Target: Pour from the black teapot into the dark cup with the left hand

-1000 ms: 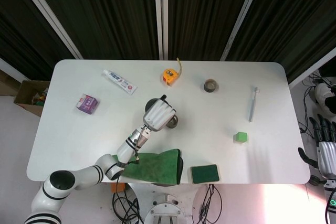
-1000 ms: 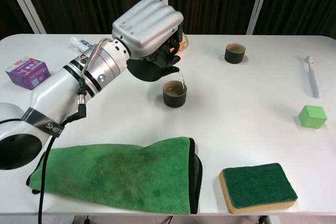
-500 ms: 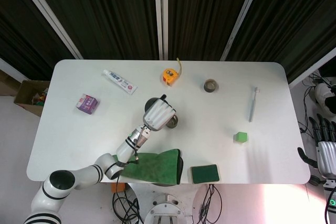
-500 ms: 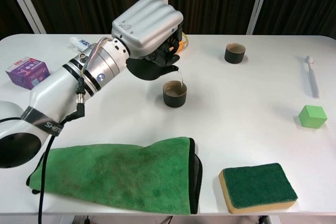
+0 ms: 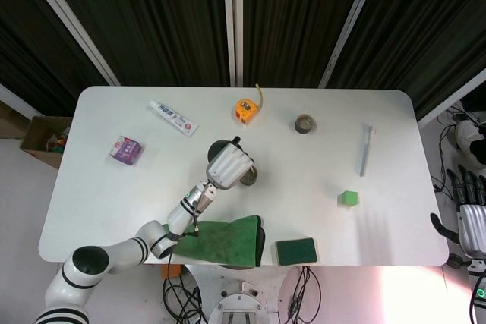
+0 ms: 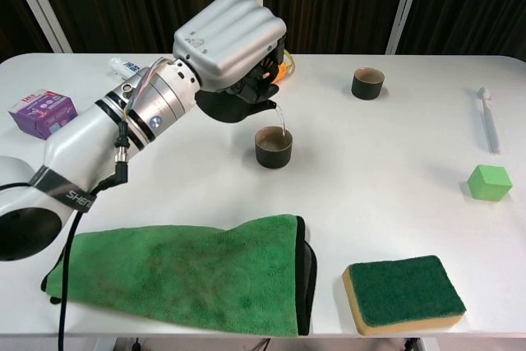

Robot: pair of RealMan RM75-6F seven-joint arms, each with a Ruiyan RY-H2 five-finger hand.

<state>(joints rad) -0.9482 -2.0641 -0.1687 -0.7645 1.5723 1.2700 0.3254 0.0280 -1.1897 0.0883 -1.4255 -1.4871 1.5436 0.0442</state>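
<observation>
pouring looks underway: left hand [image 6: 232, 39], upper middle of the chest view, grips the tilted black teapot [image 6: 234, 106], a thin stream dropping into the dark cup [image 6: 273, 146] just below its spout. what remains is righting the pot. right hand [image 5: 472, 221], far right edge, holds nothing, fingers apart.

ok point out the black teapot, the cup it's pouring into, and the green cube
black teapot [image 6: 234, 108], chest view, underside of its body.
dark cup [image 6: 273, 151], chest view, outer wall.
green cube [image 6: 489, 182], chest view, front face.
</observation>
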